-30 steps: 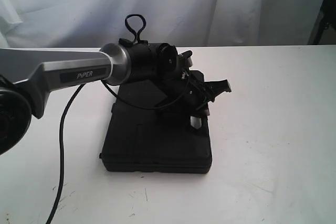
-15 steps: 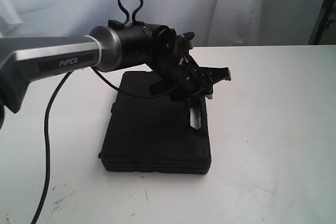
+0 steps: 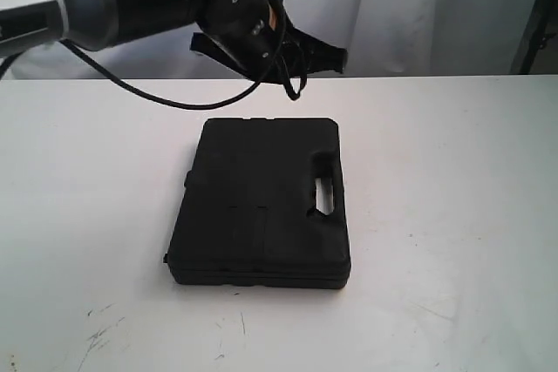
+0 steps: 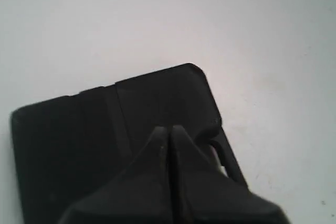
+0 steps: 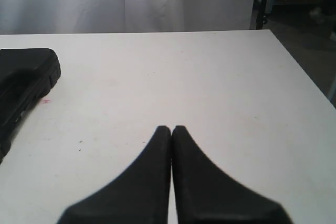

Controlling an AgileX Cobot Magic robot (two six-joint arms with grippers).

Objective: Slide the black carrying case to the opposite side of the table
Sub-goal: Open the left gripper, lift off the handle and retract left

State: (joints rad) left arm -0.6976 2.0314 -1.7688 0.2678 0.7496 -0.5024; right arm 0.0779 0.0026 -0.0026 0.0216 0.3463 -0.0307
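Change: left gripper (image 4: 169,128) has lifted away from the handle side of the black carrying case (image 3: 261,206) and now hangs high over its 12 o'clock edge, touching nothing; the case looks unmoved.
Case position: flat on the table (image 3: 453,172), about mid-table in the exterior view, handle cut-out (image 3: 325,193) on its 3 o'clock side.
Handling (judgement): rigid moulded shell, likely some weight inside. It should slide as one piece without flexing. The smooth tabletop suggests moderate drag, and an off-centre push may make it pivot.
Where to push: broad flat side wall, near its middle, low down. The cut-out offers a hook point for a fingertip (narrow, though).
Left gripper state: fingers pressed together, nothing between them.
Right gripper (image 5: 171,128) state: fingers together, empty, held well above bare table well off the case's 3 o'clock side.
Open room: wide bare surface at 3 and 9 o'clock, with less at 12.
Edges: far rim meets the curtain (image 3: 418,6), and the right wrist view shows a drop-off past the table's corner.
Surface marks: scuff marks (image 3: 100,333) at 7 o'clock and a red spot (image 5: 45,100) beside the case, neither an obstacle.
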